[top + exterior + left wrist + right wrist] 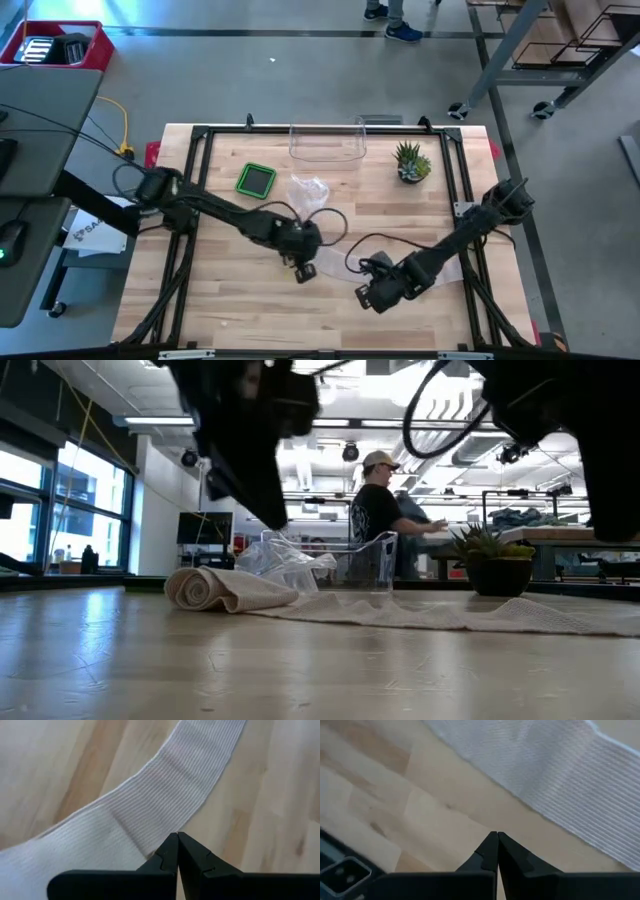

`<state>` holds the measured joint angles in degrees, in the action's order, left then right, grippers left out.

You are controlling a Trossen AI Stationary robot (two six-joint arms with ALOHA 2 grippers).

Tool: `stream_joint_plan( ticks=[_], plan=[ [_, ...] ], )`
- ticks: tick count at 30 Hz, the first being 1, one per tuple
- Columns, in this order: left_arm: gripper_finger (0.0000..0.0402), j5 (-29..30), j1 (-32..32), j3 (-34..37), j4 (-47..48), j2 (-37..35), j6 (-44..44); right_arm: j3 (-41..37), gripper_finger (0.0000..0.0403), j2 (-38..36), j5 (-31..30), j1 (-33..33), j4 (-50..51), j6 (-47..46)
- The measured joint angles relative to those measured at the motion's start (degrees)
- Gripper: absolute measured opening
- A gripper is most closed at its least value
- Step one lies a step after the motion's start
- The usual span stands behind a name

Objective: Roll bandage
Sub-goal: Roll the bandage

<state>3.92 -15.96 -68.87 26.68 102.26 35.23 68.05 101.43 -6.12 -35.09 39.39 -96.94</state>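
The wooden table (240, 300) carries a clear plastic bin (327, 145) at its far edge, with a small potted plant (411, 163) beside it and a green square pad (256, 179) on the other side. The white bandage (420, 613) lies stretched flat across the table's middle, one end wound into a roll (205, 589) near crumpled clear plastic (285, 563). The left claw (177, 842) is pinched tight with its tips at the bandage's edge, holding nothing, while the right claw (497, 841) is likewise closed over bare wood just beside the strip.
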Motion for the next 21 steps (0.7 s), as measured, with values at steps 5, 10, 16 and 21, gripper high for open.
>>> stream_joint_plan(
  ticks=[5, 10, 16, 21],
  plan=[
    [0.0000, -0.2, 0.5, -4.4, 3.7, 5.0, -4.4, -0.2, 0.0000, 0.0, -1.0, 1.0, 2.4, -3.2],
    [0.0000, 2.6, 1.9, -4.4, 11.2, 4.9, -5.3, -6.8, 0.0000, -1.9, 0.2, 2.6, -3.8, -3.9],
    [0.0000, 3.6, 3.2, -4.4, 15.1, 3.9, -10.3, -12.2, 0.0000, -5.0, 0.4, 0.6, -8.5, -8.2],
    [0.0000, 4.9, 3.4, -4.4, 15.1, 3.8, -11.6, -12.3, 0.0000, -7.7, -0.7, -1.5, -2.2, -9.6]
  ],
)
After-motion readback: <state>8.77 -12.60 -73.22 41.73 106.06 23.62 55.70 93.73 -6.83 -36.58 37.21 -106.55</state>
